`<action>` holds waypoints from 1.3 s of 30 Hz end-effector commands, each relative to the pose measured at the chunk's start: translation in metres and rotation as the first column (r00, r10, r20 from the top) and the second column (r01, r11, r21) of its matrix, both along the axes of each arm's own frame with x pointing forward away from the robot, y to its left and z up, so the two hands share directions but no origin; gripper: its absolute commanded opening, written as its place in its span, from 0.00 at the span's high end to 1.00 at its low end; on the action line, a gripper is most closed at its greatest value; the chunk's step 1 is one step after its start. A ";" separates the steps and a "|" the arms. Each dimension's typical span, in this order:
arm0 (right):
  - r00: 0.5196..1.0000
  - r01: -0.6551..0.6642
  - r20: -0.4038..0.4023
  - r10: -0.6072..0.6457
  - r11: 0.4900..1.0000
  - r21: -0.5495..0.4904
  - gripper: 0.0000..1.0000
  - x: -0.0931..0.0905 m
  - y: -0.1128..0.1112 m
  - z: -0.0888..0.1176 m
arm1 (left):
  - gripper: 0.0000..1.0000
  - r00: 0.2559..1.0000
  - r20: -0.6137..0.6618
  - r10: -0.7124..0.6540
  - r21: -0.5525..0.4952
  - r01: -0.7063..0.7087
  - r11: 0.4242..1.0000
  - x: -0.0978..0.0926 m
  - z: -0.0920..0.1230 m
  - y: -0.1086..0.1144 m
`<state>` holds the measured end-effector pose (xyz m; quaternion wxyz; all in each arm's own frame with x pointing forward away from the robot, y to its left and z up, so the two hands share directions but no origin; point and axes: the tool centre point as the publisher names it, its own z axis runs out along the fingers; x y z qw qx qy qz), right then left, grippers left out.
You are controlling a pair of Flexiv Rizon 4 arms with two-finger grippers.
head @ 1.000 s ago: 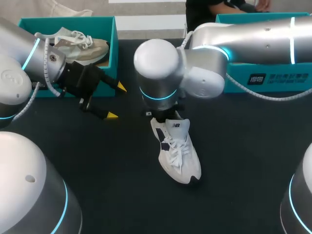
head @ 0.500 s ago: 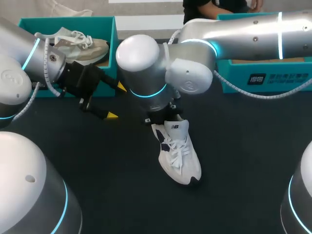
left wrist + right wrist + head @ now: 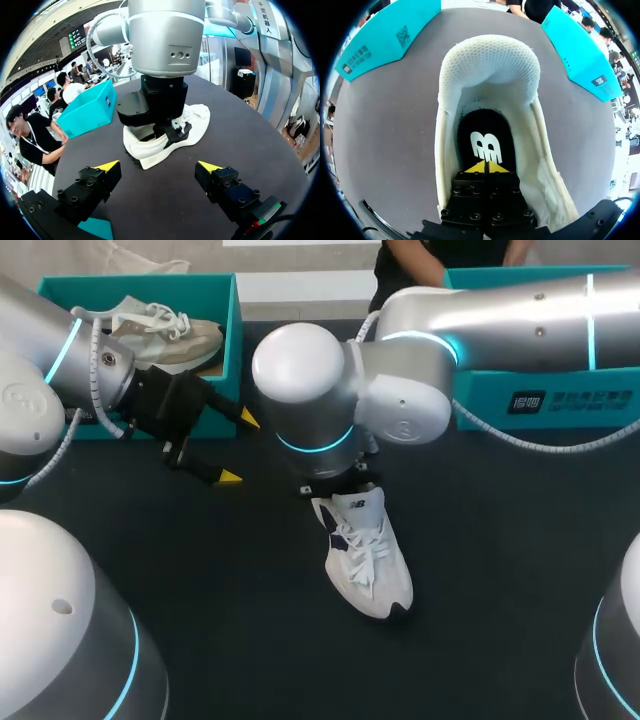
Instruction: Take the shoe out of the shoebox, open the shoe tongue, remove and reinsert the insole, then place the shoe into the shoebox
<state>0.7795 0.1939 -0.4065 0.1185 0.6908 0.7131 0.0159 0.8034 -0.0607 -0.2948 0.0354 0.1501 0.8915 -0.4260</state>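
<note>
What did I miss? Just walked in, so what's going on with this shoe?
The right gripper is down inside the white shoe on the table, fingers shut together over the black insole. The left gripper hovers open beside the shoe, holding nothing. A second shoe lies in the teal box.

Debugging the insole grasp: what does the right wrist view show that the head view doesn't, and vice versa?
Right wrist only: the black insole inside the white shoe, with the right hand tips together at it. Head only: the open left hand, the laces, a beige shoe in the left shoebox. Both: the white shoe on the dark table, that box and the right shoebox.
</note>
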 end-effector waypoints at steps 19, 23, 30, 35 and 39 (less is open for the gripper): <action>0.994 -0.047 0.099 0.043 0.998 0.039 1.00 0.041 -0.009 -0.003 | 0.00 1.000 0.000 -0.001 0.003 0.001 1.000 0.000 0.000 0.000; 0.994 -0.052 0.095 0.049 0.998 0.037 1.00 0.035 -0.012 0.010 | 0.00 1.000 0.000 -0.001 0.003 0.001 1.000 0.000 0.000 0.000; 0.997 -0.053 0.066 0.049 0.997 0.048 1.00 0.022 -0.014 0.021 | 0.00 1.000 0.000 -0.001 0.003 0.001 1.000 0.000 0.000 0.000; 0.998 -0.050 0.036 0.049 0.998 0.046 1.00 0.015 -0.015 0.025 | 0.00 1.000 0.000 -0.001 0.003 0.001 1.000 0.000 0.000 0.000; 0.998 -0.060 0.002 0.060 0.998 0.035 1.00 0.006 -0.016 0.022 | 0.00 1.000 0.000 -0.001 0.003 0.001 1.000 0.000 0.000 0.000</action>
